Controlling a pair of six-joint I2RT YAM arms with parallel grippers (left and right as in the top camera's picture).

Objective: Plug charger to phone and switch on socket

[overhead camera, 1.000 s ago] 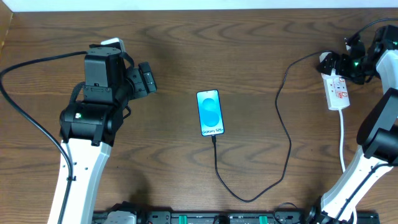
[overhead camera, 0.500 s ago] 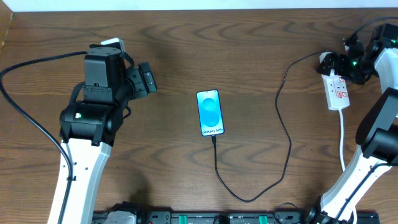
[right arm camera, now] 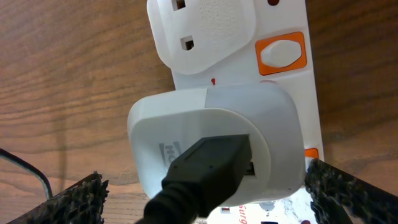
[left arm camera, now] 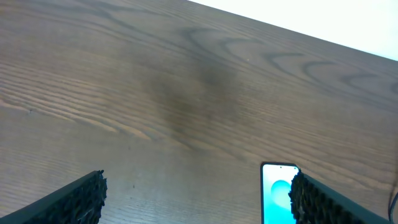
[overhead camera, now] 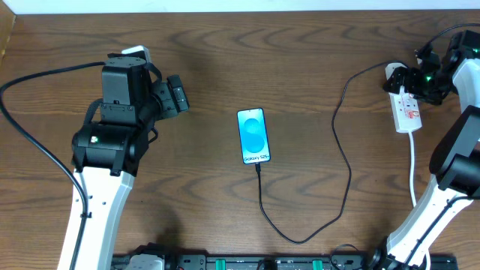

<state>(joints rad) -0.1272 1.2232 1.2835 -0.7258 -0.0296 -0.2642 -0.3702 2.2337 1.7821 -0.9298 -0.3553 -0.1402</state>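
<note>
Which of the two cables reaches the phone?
The thin black charger cable, ending at the blue-screened smartphone's bottom edge; the thicker white cord runs from the white power strip.

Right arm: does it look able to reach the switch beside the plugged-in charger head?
Probably, but tightly. The right gripper sits open directly over the socket, yet the charger's plug head overhangs that orange switch, leaving only its edge showing. The other switch lies fully exposed.

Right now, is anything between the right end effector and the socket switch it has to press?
Yes. The charger's white plug head, seated in the power strip, sits in front of the right end effector and hides most of the nearest orange switch. The farther orange switch shows uncovered.
</note>
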